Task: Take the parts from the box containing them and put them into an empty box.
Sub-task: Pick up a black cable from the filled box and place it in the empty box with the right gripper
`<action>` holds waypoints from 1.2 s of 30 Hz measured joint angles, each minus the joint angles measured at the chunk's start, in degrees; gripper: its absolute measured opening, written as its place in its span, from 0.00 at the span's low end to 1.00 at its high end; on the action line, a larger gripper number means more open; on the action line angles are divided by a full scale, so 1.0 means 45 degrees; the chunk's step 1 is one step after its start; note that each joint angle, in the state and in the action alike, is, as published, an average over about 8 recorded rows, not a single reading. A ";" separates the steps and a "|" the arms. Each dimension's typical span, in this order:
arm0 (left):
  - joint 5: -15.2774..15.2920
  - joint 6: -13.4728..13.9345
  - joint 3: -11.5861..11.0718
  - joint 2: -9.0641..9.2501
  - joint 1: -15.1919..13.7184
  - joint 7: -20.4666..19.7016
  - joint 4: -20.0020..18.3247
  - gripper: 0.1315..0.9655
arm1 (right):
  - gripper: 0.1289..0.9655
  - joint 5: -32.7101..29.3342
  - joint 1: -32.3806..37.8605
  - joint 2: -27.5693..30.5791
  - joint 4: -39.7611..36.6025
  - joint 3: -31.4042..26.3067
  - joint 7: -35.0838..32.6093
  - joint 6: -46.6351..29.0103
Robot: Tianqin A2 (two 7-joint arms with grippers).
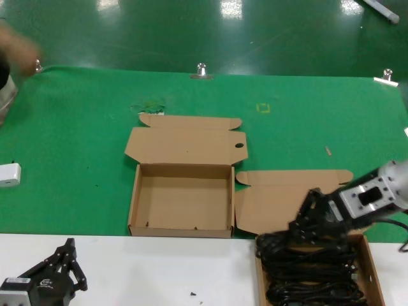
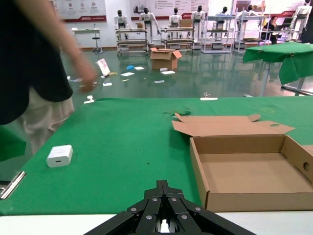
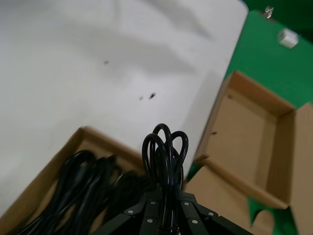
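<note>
The step in hand is the pick. The right tool (image 1: 305, 220) sits at the lower right of the head view, just over the top edge of the box containing the parts (image 1: 373, 271), and in the right wrist view it is clenched on one cord bundle (image 3: 165, 147), whose loops stand up between its closed tips. The remaining cords (image 1: 312, 271) lie heaped in that carton, filling most of it. The empty box (image 1: 182, 203) stands open in the middle of the frame on the green cloth of the tabletop (image 1: 76, 127), lid flap folded back toward the top of the frame, nothing inside but a few dark specks along its base.

The left tool (image 1: 64, 264) rests at the lower left on the white strip, tips drawn together and holding nothing.

Next, as I judge it, the right arm must lift the bundle clear of the pile so it does not drag neighbouring cords along, then carry it leftward over the near wall of the empty box before letting go.
</note>
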 joint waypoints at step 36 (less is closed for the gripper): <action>0.0000 0.0000 0.0000 0.0000 0.0009 0.0000 0.0000 0.01 | 0.05 0.0548 0.3527 -0.5845 -1.0204 0.1328 -0.5891 0.4450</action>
